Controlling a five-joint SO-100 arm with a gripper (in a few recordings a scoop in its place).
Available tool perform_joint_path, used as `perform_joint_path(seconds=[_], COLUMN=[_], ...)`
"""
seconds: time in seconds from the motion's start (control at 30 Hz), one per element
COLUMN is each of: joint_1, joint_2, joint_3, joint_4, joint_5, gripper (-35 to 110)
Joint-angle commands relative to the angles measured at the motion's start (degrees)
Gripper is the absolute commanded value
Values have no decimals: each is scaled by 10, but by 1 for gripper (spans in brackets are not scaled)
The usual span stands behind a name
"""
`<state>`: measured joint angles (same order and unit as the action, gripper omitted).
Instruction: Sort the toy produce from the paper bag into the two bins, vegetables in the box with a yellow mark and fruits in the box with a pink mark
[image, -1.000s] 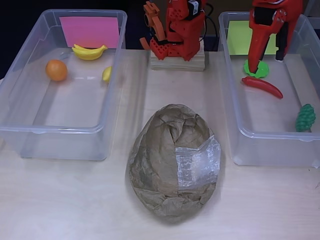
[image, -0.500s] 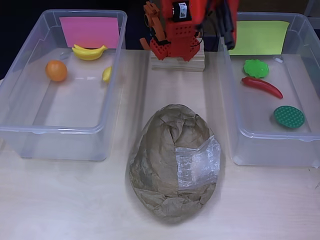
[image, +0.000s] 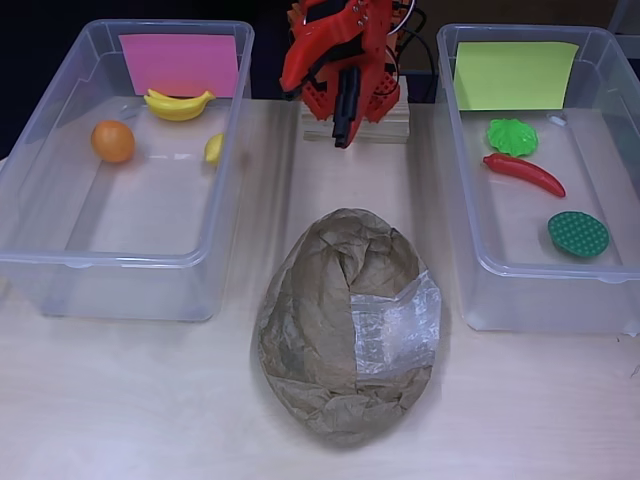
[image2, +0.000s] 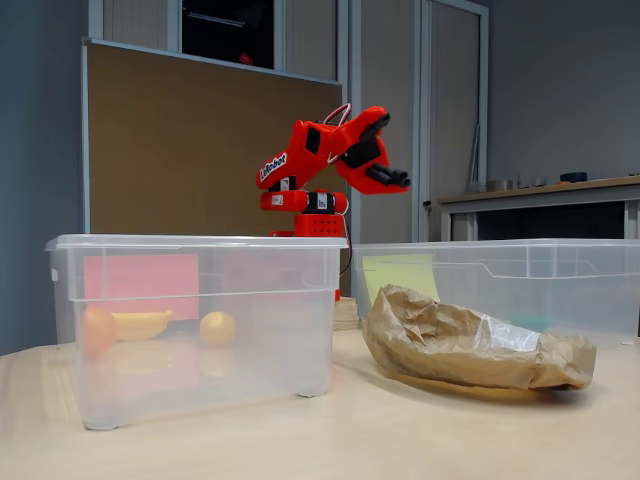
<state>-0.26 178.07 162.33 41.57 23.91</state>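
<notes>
The crumpled brown paper bag (image: 347, 325) lies on the table between the two bins, also seen as the paper bag (image2: 470, 345). The clear bin with the pink mark (image: 178, 62) holds a banana (image: 179, 103), an orange (image: 113, 140) and a small yellow fruit (image: 213, 148). In the bin with the yellow mark (image: 515, 75) lie a green leafy piece (image: 512, 136), a red chilli (image: 525, 173) and a round dark-green piece (image: 578, 233). My red gripper (image: 343, 125) hangs raised over its base, behind the bag and carrying nothing; the gripper (image2: 398, 179) is high in the air. Its jaws are more than half open.
The arm's base (image: 355, 110) stands on a wooden block at the back middle. The pink-mark bin wall (image2: 200, 330) stands nearest in the fixed view. Bare tabletop (image: 150, 400) stretches along the front.
The arm swung from over the yellow-mark bin back to the middle above its base. A dark-green piece dropped and came to rest flat in that bin.
</notes>
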Motion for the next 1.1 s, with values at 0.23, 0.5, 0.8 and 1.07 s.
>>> perform_joint_path(seconds=[0.23,0.5,0.8,1.07], joint_1=[6,13,11,-13], joint_2=[121,121,122,125], joint_3=[129,177,177,177], joint_4=[-51,37,221,279], joint_5=[-84,-92,-92,-102], gripper=[0,0,0,0])
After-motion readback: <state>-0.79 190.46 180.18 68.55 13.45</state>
